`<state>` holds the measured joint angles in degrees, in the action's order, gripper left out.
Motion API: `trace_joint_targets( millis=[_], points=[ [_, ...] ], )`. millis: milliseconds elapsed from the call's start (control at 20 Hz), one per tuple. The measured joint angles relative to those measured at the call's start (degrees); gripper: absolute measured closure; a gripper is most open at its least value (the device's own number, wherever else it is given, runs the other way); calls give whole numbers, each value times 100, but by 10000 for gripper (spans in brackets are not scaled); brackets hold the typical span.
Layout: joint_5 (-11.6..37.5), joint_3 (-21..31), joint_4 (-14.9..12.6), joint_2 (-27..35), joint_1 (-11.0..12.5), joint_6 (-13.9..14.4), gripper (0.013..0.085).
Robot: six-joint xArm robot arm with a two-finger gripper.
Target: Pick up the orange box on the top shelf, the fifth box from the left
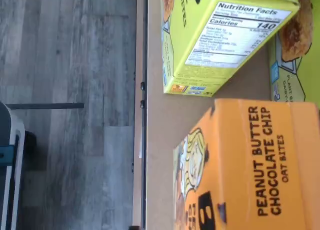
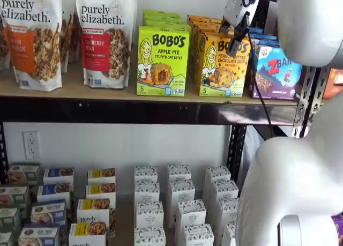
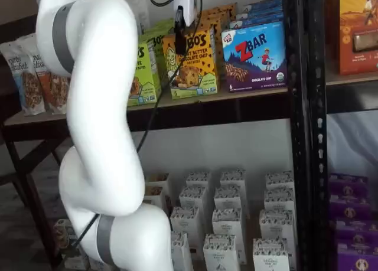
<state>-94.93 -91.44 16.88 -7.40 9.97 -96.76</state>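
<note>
The orange box (image 2: 223,64) stands upright on the top shelf (image 2: 107,89), between a green box (image 2: 162,60) and a blue box (image 2: 276,71). Coming down off-centre, the fingers could tip it or catch a neighbour. The gripper (image 2: 238,32) hangs before its top edge, jaws spread wide, holding nothing.

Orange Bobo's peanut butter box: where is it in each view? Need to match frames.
Wrist view: the orange box, seen from above, its "Peanut Butter Chocolate Chip" panel showing.
Shelf view: upper right of centre, gripper in front.
Shelf view: upper centre.
Shared landmark: lime-green Apple Pie box beside it.
</note>
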Motion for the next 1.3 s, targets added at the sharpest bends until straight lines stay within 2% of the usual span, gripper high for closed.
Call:
trace_joint_targets(
  millis=[450,950,1000,1150,1250,1300],
  points=[
    [36,46,-42,-19,4,-20,130],
    [80,92,28,-45,26,-35,130],
    [90,102,39,-52,26,-34,170],
    [108,119,69,-65,23,-26,210],
    [107,120,76,-66,16,-19,290],
    [111,124,79,-69,14,-16,290]
  ],
)
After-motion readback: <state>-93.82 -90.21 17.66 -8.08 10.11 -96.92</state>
